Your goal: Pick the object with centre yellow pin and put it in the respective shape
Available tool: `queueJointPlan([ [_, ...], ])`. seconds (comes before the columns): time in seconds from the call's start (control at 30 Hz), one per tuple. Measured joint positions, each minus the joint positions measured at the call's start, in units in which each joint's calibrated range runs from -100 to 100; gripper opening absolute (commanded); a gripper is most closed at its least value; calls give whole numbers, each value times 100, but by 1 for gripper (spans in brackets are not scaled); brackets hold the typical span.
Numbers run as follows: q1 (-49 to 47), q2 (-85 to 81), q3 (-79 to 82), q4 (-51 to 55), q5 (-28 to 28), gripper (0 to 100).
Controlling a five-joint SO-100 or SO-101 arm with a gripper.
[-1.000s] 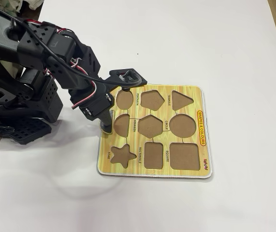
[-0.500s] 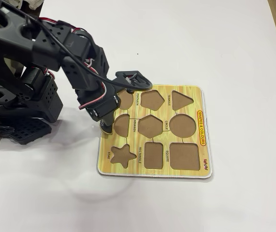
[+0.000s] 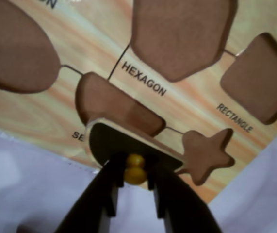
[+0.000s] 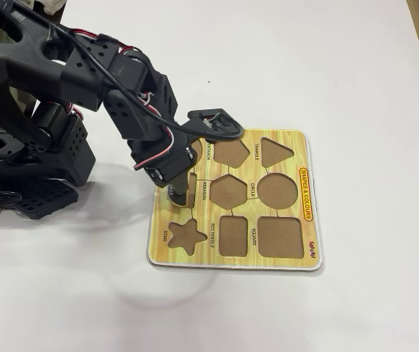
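Note:
In the wrist view my gripper (image 3: pixel 135 167) is shut on the yellow knob (image 3: pixel 135 171) of the dark semicircle piece (image 3: pixel 104 141). Its pale-rimmed flat edge faces the board and overlaps the near side of the brown semicircle cutout (image 3: pixel 109 104). The piece hangs over the semicircle cutout, inside the left border of the yellow wood-grain board (image 3: pixel 187 104); I cannot tell whether it touches the board. In the fixed view the gripper (image 4: pixel 180 196) points down over the board's (image 4: pixel 290 138) left column, hiding part of the piece and most of the semicircle cutout.
Around the semicircle cutout lie empty cutouts: oval (image 3: pixel 12 53), hexagon (image 3: pixel 182 34), star (image 3: pixel 208 153) and rectangle (image 3: pixel 259 77). The fixed view also shows the circle (image 4: pixel 277 191), square (image 4: pixel 280 237) and triangle (image 4: pixel 275 150). The arm's base (image 4: pixel 26 161) stands left of the board on a white table.
The gripper, still holding the piece, has moved right from the board's left edge to over the semicircle cutout. The board has not shifted.

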Motion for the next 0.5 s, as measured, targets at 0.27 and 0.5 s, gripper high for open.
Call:
queueJointPlan([
  [0.27, 9, 9, 0, -189, -31, 1],
  [0.5, 9, 455, -9, -480, -42, 1],
])
